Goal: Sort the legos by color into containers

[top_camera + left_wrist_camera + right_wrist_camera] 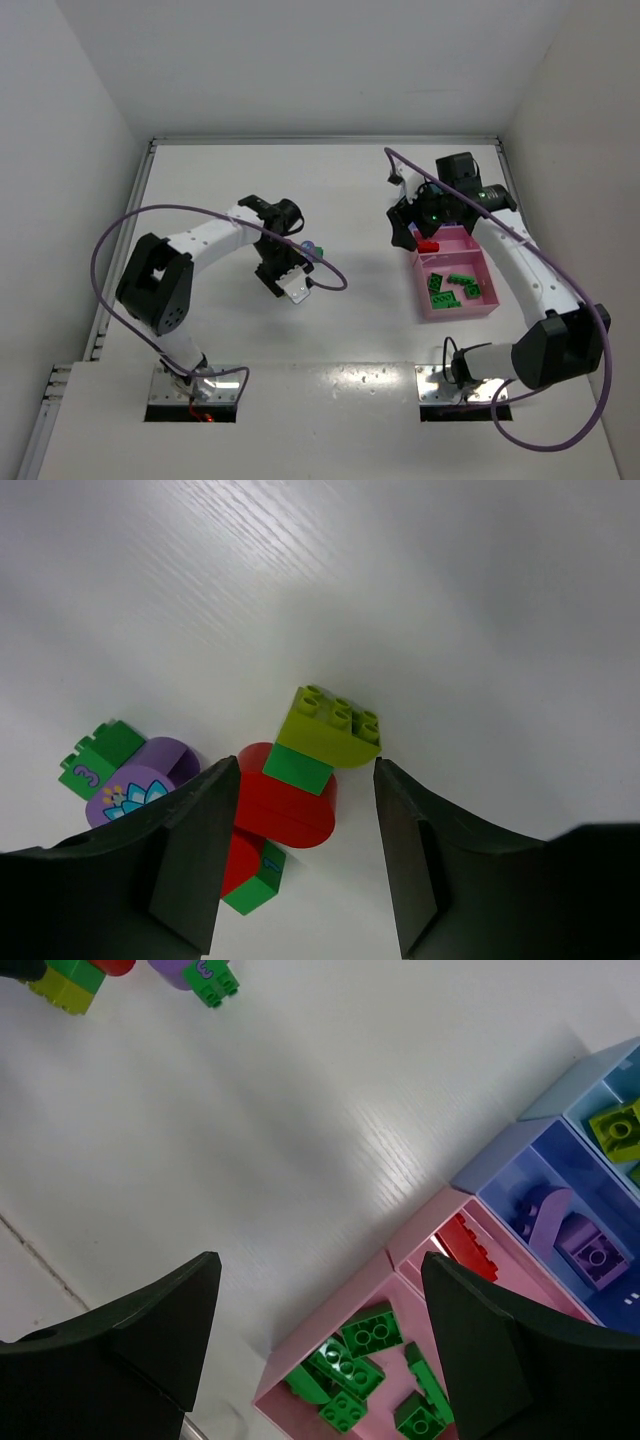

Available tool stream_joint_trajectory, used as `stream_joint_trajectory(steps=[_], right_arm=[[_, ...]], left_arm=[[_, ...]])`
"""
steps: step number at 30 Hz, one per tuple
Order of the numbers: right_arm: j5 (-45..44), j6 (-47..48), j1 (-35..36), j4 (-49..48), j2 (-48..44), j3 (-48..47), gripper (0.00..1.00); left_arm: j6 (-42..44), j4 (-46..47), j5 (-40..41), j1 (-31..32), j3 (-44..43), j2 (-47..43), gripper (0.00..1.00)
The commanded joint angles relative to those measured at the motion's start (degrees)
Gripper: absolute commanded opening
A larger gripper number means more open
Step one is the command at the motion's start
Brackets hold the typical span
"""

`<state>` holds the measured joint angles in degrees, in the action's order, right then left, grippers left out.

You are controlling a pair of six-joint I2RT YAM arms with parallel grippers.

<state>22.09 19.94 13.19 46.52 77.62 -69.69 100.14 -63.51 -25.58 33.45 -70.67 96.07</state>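
Closest to the lens in the left wrist view, the left claw [306,770] stands part open, its dark fingers [190,850] either side of a small cluster on the bench [450,600] — a red brick [290,815] with a green brick [297,770] and a yellow-green brick [330,723] at its 12 o'clock, seemingly joined; a strip of bench shows beside the right finger, so nothing looks gripped yet. At 9 o'clock of the cluster a purple brick [140,785] touches a numbered green brick [95,760], and a smaller green piece [255,880] peeks out at 6 o'clock. The right claw [315,1260] hangs wide open and empty over the containers at the bench's 3 o'clock side: a pink tray [318,1332] holding green legos [370,1330], a sorted red brick [468,1245] in the next pink compartment, a blue tray [495,1160] with purple pieces [590,1255], and a paler blue tray [590,1080] beyond. The step in hand appears to be a pick from the unsorted pile; since the cluster mixes colours, the next move likely calls for a square squeeze on one piece, a clean lift, and possibly pulling the bricks apart — then a carry toward 3 o'clock to the matching tray
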Motion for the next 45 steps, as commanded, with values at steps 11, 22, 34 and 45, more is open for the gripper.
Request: stream_joint_trajectory(steps=[11,22,34,45], right_arm=[[3.1,-2.8,-5.0,-0.7,-3.1,1.2,0.81],[4.8,-4.6,-6.6,-1.3,-2.0,1.2,0.81],[6.6,-5.6,-8.3,-1.3,-1.5,0.7,0.81],[6.0,-5.6,-8.8,-1.3,-1.5,2.4,0.81]], left_arm=[[15.9,-3.0,3.3,0.2,-4.2,6.9,0.6],[16.4,-1.0,3.7,0.2,-3.0,9.1,0.59],[18.9,2.6,6.1,0.2,0.6,10.8,0.58],[22.8,5.3,6.8,0.2,0.8,11.9,0.54]])
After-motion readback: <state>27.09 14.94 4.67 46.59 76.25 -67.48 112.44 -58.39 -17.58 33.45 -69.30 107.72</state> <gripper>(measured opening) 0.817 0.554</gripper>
